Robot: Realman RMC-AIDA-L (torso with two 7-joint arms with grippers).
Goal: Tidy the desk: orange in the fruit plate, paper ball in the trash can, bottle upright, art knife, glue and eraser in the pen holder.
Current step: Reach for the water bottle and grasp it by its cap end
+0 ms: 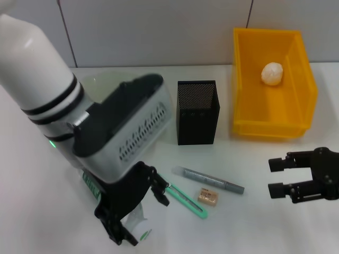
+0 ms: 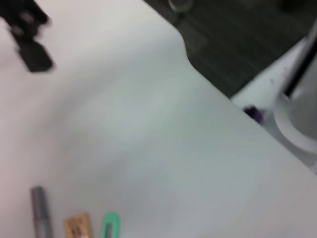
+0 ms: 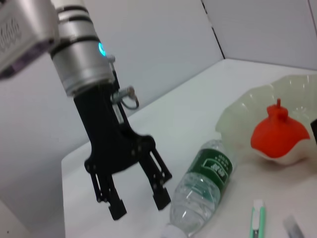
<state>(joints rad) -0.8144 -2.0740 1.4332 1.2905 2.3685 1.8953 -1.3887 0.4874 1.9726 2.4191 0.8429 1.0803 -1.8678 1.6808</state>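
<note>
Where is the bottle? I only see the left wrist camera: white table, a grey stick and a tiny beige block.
Observer: The bottle lies on its side, right beside the left gripper, whose fingers are open.
Operator: Is anything tidied already?
Observer: Yes, the orange sits in the fruit plate.
Operator: And the rubbish?
Observer: The paper ball is inside the trash can.

A red-orange orange is seen in the pale green fruit plate; the trash can is bright yellow, the pen holder black mesh, the art knife mint-green.
</note>
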